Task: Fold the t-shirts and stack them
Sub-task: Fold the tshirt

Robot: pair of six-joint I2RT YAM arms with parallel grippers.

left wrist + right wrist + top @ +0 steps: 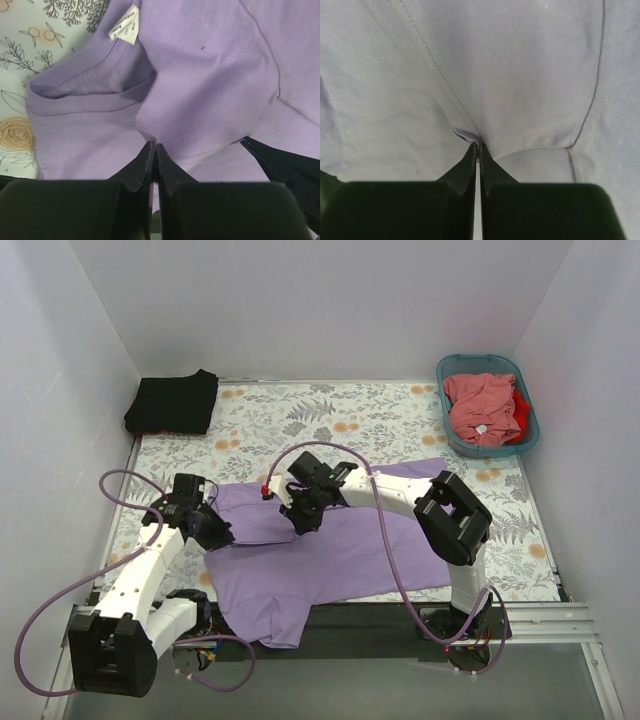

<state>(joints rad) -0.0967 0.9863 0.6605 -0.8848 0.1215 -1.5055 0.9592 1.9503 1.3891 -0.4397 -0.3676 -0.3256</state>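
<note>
Across the lower middle of a floral-patterned desk (400, 420), seen from overhead, a lavender t-shirt (350, 550) lies spread out, with its lower-left corner reaching past the near edge. Two white robot arms reach onto it from the bottom of the frame: the left arm (150, 575) comes from the lower left, and the right arm (455, 530) bends in from the lower right. The left jaws sit at the shirt's left edge, pressed together on a pinch of lavender cloth near the neckband. The right jaws sit at the shirt's upper middle, clamped on a small fold of the same cloth beside a stitched seam. At upper right, a teal basket (530, 435) holds a crumpled salmon-pink t-shirt (480, 405), with a red t-shirt (521, 408) showing beside it. At upper left, a black t-shirt (172, 403) lies folded at the desk's far corner. A small white label (125, 31) sits inside the lavender neckband.
</note>
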